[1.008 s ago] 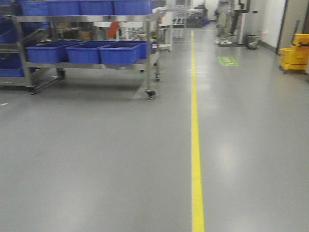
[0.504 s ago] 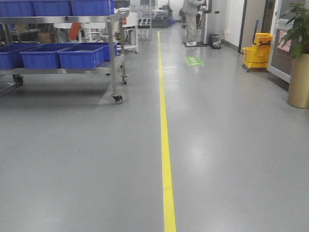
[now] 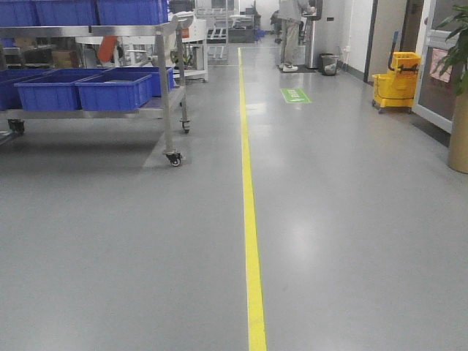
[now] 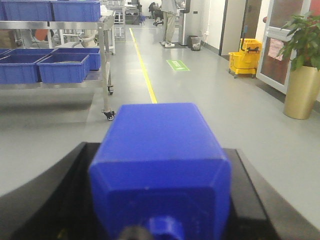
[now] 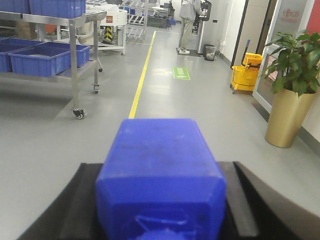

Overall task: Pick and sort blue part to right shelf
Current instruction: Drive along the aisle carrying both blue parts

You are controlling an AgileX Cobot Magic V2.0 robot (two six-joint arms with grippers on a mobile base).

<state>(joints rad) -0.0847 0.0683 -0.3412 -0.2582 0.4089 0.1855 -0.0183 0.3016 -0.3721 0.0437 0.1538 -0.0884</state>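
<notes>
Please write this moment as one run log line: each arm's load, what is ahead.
left gripper: jaws shut on blue block | right gripper: jaws shut on blue part | steel rack: ahead-left | yellow line: ahead

Two blue blocks (image 4: pixel 160 150) (image 5: pixel 160 165), one steel shelf (image 3: pixel 88 31) at ten o'clock, one yellow floor line (image 3: pixel 252 241), one mop bucket (image 3: pixel 395 79) and one potted plant (image 5: pixel 295 65) at two o'clock.

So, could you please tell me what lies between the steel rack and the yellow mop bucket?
In the front-facing view, only grey floor, bearing the yellow line and a green floor marking.
</notes>
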